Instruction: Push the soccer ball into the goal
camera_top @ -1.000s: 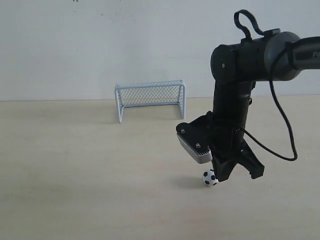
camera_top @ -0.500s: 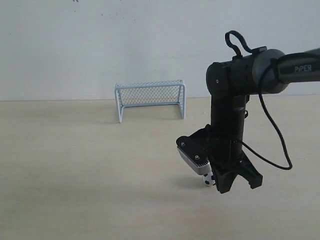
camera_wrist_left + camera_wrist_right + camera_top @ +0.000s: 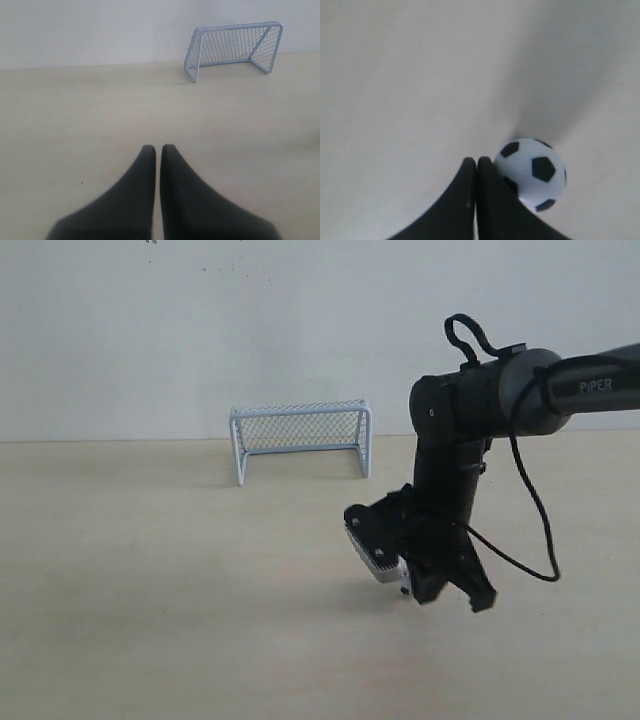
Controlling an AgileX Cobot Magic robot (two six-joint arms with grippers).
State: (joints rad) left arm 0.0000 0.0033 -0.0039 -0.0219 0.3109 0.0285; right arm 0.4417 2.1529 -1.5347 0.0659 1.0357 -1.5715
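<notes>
The soccer ball (image 3: 536, 172), white with black patches, rests on the pale table and touches the side of one finger of my right gripper (image 3: 476, 160), which is shut with nothing between its fingers. In the exterior view the right gripper (image 3: 425, 592) stands low at the table surface, right of centre, and hides nearly all of the ball. The goal (image 3: 300, 435), white frame with mesh netting, stands at the back against the wall, left of and beyond the ball. My left gripper (image 3: 156, 148) is shut and empty above bare table, with the goal (image 3: 235, 47) farther off.
The tabletop (image 3: 150, 580) is light wood and meets a white wall (image 3: 200, 330) behind the goal. A black cable (image 3: 530, 530) loops off the right arm. The left arm does not show in the exterior view.
The right arm has dropped and shifted left. The ball moved a little left with it and is now almost covered by the gripper in the exterior view.
</notes>
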